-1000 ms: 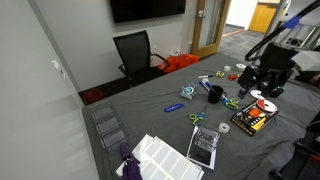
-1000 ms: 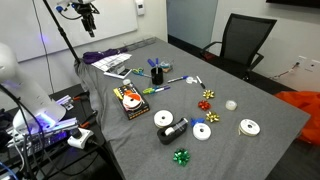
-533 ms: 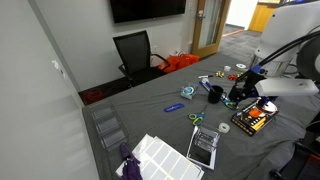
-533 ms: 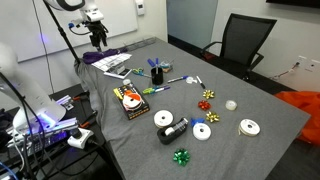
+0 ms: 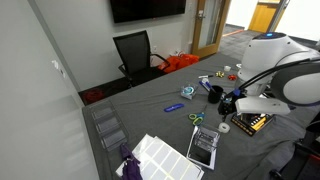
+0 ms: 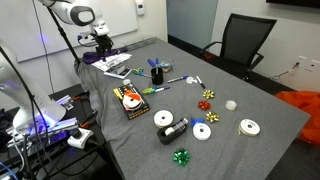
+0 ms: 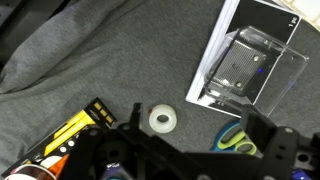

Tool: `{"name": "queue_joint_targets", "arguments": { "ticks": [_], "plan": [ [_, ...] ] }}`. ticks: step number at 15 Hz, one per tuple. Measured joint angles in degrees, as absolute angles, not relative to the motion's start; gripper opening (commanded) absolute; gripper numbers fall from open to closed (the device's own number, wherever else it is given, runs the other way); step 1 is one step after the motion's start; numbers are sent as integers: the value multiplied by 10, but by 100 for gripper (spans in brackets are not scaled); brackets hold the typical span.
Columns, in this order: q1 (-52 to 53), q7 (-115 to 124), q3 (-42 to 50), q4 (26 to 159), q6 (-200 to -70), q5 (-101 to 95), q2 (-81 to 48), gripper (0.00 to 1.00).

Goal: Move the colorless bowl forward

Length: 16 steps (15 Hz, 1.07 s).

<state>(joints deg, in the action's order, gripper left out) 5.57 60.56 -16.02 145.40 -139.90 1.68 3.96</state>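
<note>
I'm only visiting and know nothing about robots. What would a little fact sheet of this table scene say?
surface: table under grey cloth
gripper: open and empty, above the table's cluttered end
colorless bowl: small round see-through bowl, towards the opposite end, untouched
below the gripper, wrist view: white tape roll, clear rectangular plastic box, green-handled scissors
beyond the table: black office chair

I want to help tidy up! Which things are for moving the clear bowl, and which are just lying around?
For the job: bowl, gripper.
Lying about: mug, tape roll, scissors, green bow, clear box.
</note>
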Motion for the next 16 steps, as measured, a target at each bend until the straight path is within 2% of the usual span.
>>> {"name": "queue_joint_targets", "arguments": {
  "ticks": [7, 16],
  "plan": [
    [86, 620, -140, 1454, -1528, -4, -43, 100],
    [105, 649, -89, 1443, -1518, -82, -60, 100]
  ]
}}
